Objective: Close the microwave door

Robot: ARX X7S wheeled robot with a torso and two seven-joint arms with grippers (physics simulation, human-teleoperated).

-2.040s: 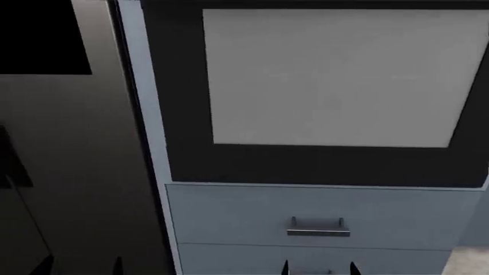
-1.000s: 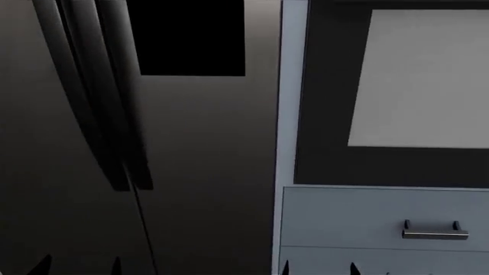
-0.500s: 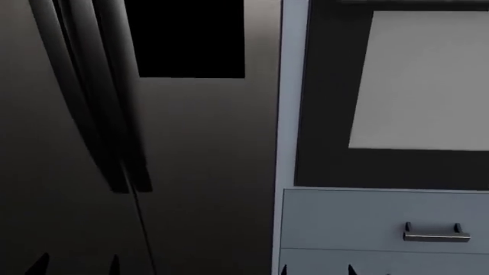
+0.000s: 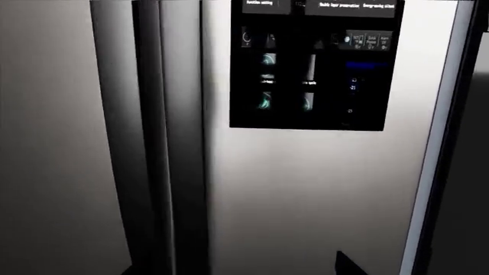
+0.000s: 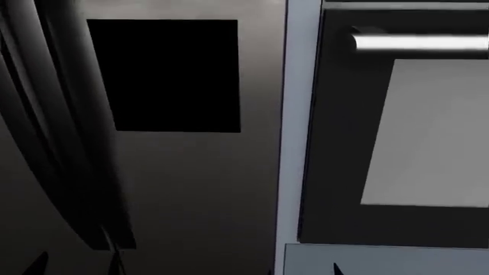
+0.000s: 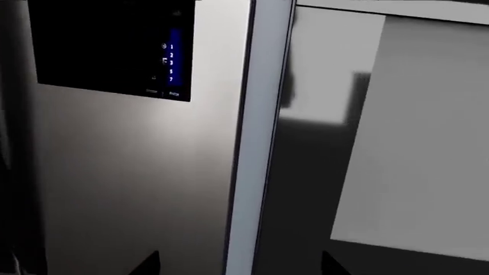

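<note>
The microwave and its door are out of view in every frame. My left gripper (image 4: 233, 270) is open, and only its two dark fingertips (image 4: 345, 264) show, spread wide in front of a stainless fridge door (image 4: 306, 189). In the head view the left gripper (image 5: 77, 267) sits at the lower left edge. My right gripper (image 6: 238, 268) is also open and holds nothing. It faces the pale cabinet strip (image 6: 256, 143) between the fridge and a black wall oven (image 6: 306, 172).
The fridge (image 5: 191, 183) fills the left, with a black dispenser panel (image 5: 172, 74) and dark vertical door handles (image 5: 68, 143). The wall oven (image 5: 340, 143) on the right has a pale window (image 5: 432, 132), a silver bar handle (image 5: 420, 42) and a grey drawer front (image 5: 382, 260) below.
The head view swung left from the oven to the fridge, then tilted up. The oven handle came into view and the drawer handle dropped out. Both grippers stay open.
</note>
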